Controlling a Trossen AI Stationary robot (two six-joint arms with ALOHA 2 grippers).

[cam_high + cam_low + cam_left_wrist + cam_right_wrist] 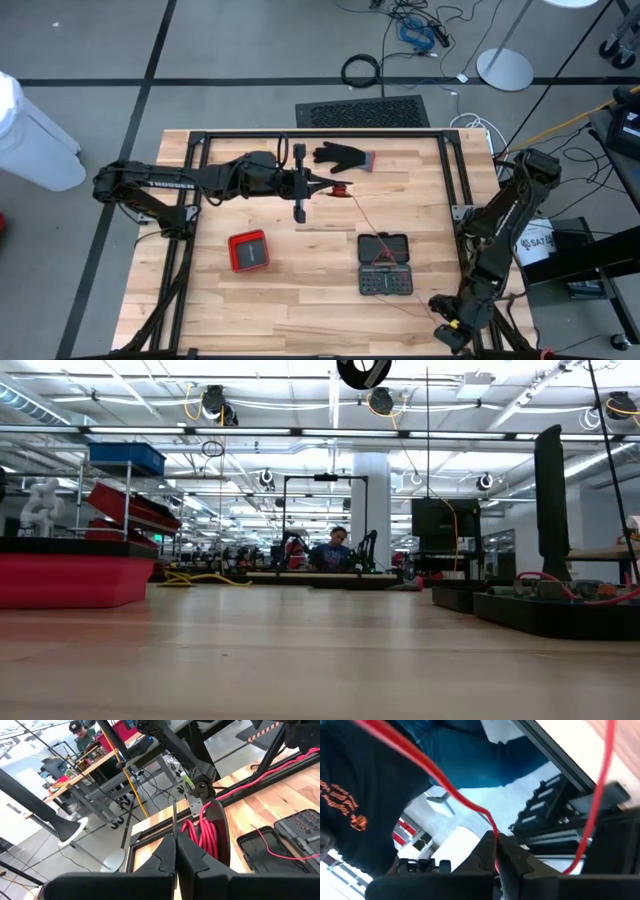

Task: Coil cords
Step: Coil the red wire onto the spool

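Left pincer (322, 189) reaches over the middle of the wooden counter (300, 280), fingers together, clamped on the thin black rim of a small spool of red cord (340, 190); in the left wrist view the red loops (202, 832) sit just beyond the shut fingertips. From the spool a thin red strand runs across the counter, past the open black bit case (386, 264), to the right pincer (452, 328) at the counter's near right corner. Right pincer shut on the red cord (492, 837), strand pinched between its fingertips. Black glove with red cuff (343, 156) lies just beyond the spool. Red box (248, 250) rests apart, left of the case.
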